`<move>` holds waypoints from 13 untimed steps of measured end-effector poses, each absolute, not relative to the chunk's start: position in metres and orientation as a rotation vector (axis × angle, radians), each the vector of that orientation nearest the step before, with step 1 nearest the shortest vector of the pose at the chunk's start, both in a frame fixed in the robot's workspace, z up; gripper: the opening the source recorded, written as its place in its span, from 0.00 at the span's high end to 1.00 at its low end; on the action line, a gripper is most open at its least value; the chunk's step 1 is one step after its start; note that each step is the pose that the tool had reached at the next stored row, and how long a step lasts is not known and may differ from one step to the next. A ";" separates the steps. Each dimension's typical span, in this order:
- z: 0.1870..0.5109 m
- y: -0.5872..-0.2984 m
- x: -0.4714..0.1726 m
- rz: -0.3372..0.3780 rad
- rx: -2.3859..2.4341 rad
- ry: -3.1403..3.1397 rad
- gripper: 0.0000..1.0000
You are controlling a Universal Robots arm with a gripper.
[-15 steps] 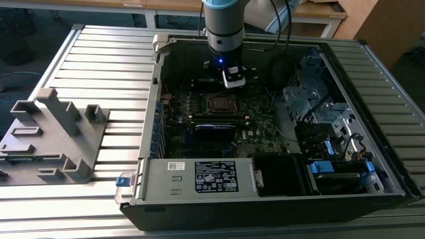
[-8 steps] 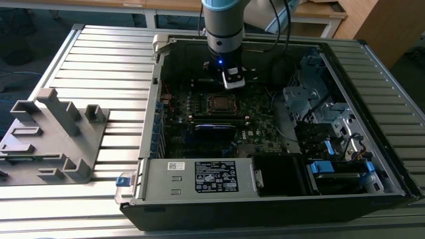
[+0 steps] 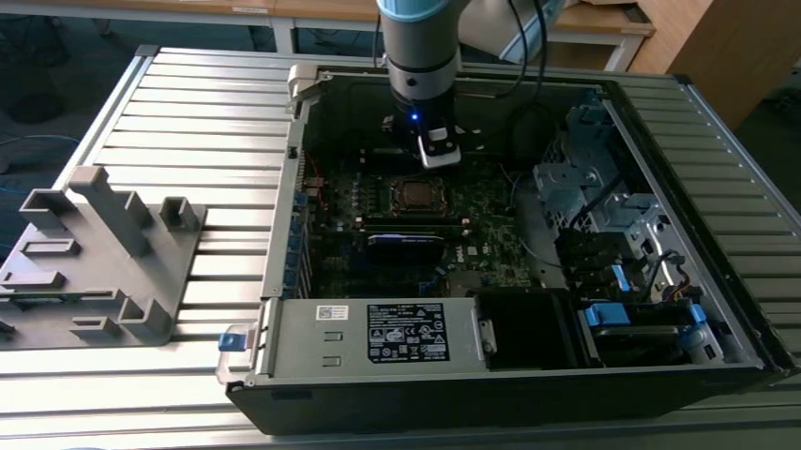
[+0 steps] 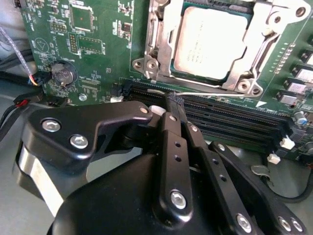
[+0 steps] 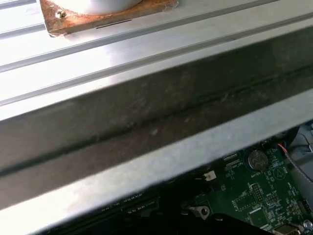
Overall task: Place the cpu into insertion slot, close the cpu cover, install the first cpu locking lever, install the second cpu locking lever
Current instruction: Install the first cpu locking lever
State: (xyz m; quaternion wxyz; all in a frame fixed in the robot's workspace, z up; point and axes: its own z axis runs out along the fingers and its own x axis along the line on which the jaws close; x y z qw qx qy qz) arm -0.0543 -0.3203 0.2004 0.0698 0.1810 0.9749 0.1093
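My pincer (image 4: 175,104) hangs pinched together and empty over the memory slots (image 4: 230,120), just beside the insertion slot (image 4: 155,46). The cpu (image 4: 212,41) sits seated, the cpu cover (image 4: 254,73) down around it, so I judge the locking levers are in hand; next calls for hooking a thin lever precisely

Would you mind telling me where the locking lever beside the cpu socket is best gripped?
Grip the thin silver locking lever across its straight rod, coming from above with a finger on each side. It lies flat and narrow between the cpu cover and the memory slots, so a top-down pinch probably fits best.
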 end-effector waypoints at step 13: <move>0.200 -0.321 -0.056 0.350 0.534 2.929 0.89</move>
